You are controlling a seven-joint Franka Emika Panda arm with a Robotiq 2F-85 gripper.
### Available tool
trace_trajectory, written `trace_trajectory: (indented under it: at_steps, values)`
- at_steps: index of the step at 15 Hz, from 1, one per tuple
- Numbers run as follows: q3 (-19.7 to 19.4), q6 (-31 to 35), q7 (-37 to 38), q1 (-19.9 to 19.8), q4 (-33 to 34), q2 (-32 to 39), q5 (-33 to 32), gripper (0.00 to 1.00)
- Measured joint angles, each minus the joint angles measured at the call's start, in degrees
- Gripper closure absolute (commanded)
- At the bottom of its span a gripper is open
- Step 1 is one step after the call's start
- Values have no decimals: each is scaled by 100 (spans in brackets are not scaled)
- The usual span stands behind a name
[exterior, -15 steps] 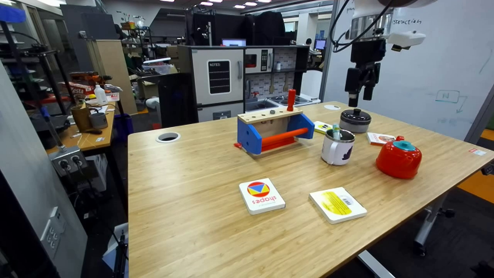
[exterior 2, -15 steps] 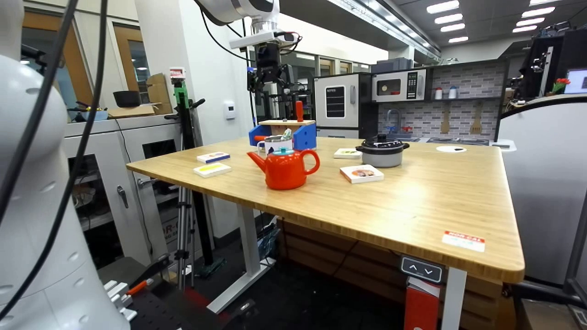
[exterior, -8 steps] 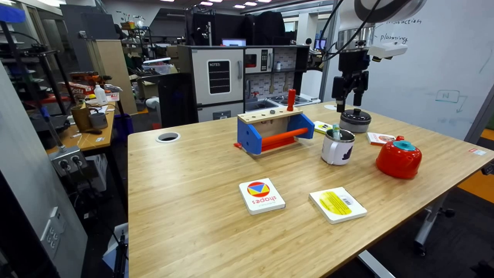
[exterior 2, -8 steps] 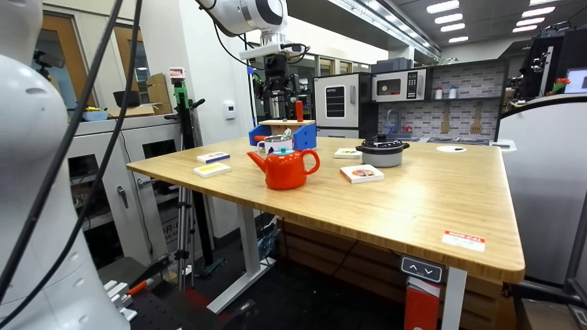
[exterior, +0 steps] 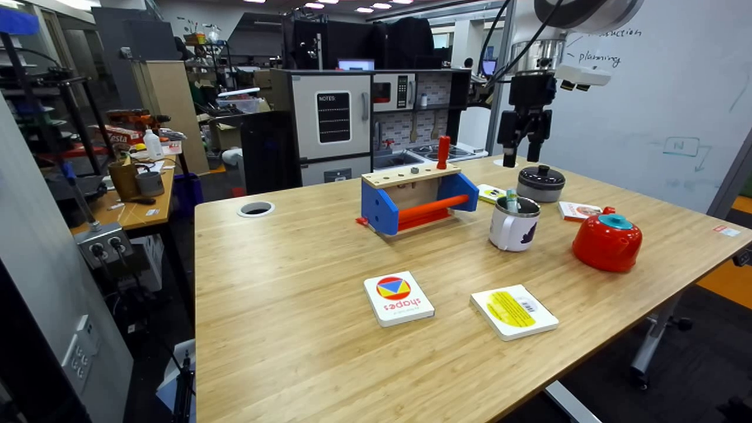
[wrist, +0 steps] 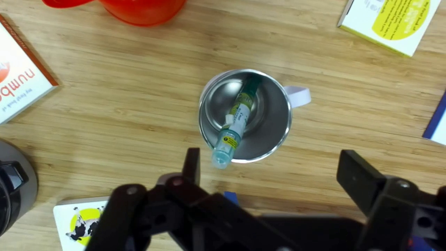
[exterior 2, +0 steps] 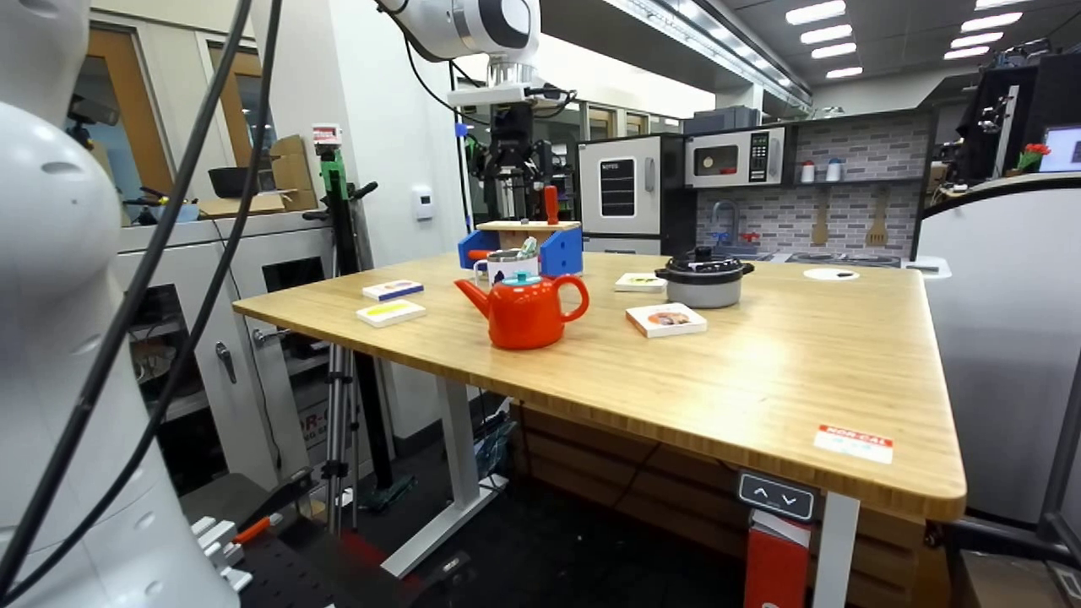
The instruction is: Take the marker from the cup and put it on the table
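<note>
Clearly, nothing is held yet: the gripper [wrist: 271,167] hangs above the table [exterior: 329,358] with its fingers [wrist: 192,164] spread wide and only air between them, presumably so they can pass on either side of something slim. Below, nearer one finger than the other in the wrist view, the marker [wrist: 237,118] sits inside the cup [wrist: 272,122], tilted rather than upright. It looks too long to lie flat in there, so its dark green end goes down by the wall while its teal end pokes out over the rim opposite. That free end is likely what makes a grasp possible, since the fingers seem set to close across the stick; coming down too far in, they could knock the rim. The cup stands upright, its handle [wrist: 299,96] turned away from the teal end, so it probably won't hinder the lift.

Near it in both exterior views stand the red teapot [exterior: 608,244], the lidded pot [exterior: 540,189] and the blue-sided toy bench [exterior: 433,207], close enough that a low sideways swing might brush one; a high path looks wiser. The shapes book [exterior: 399,298] and the yellow-spotted book [exterior: 514,312] lie flat a little farther off, so the marker should probably land on wood rather than on a cover, where it could roll. Well beyond the table's edge, the kitchen unit [exterior: 358,134] seems to play no part.
</note>
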Motion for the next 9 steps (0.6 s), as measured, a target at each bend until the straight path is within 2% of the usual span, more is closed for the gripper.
trace_trajectory:
  at_steps: [3, 9]
  values:
    - [-38, -2, 44, -45, -1, 55, 1, 0]
    - [-134, -18, 585, -38, -10, 291, -215, 0]
